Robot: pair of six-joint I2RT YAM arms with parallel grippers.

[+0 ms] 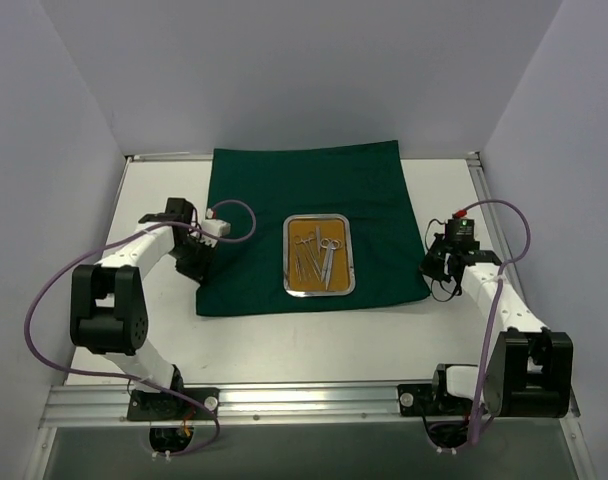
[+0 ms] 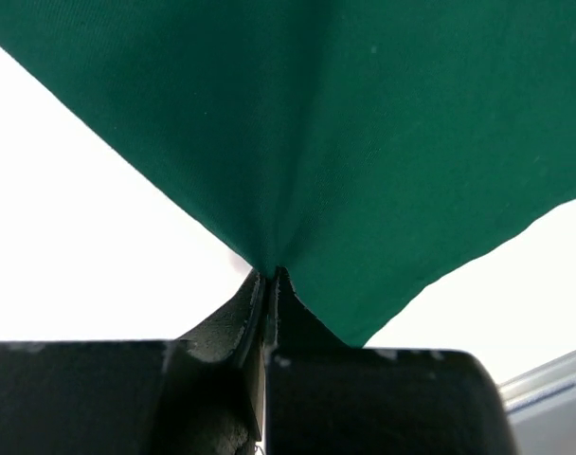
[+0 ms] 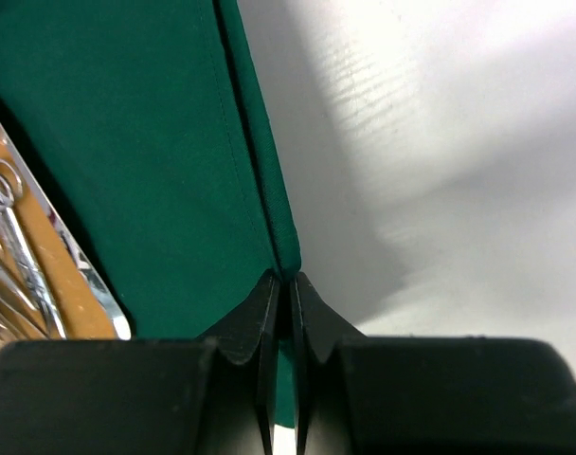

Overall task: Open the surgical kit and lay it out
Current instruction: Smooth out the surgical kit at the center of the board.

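Cloth: dark green cloth (image 1: 304,190) spread flat across the middle of the white table (image 1: 284,340), far edge near the back wall, near edge ragged toward lower left of the top view.
Tray: rounded steel tray (image 1: 319,294) with tan lining sits on the cloth, centre of frame, slightly right of the cloth's middle.
Instruments: slim silver instruments (image 1: 317,255) lie bunched inside the tray, roughly lengthwise; ring handles visible at the upper end; exact count too small to tell.
Left gripper: left gripper (image 1: 197,266) at the cloth's left edge, centre-left of the top view. Wrist view shows the jaws (image 2: 269,277) pressed together on a pinch of cloth (image 2: 364,142), the fabric fanning up and out from the pinch.
Right gripper: right gripper (image 1: 436,272) at the cloth's right edge near its lower right corner. Wrist view shows the jaws (image 3: 286,280) closed tight on the hemmed edge of the cloth (image 3: 127,142); tray (image 3: 89,284) edge and a scissor handle (image 3: 6,185) at left of that frame.
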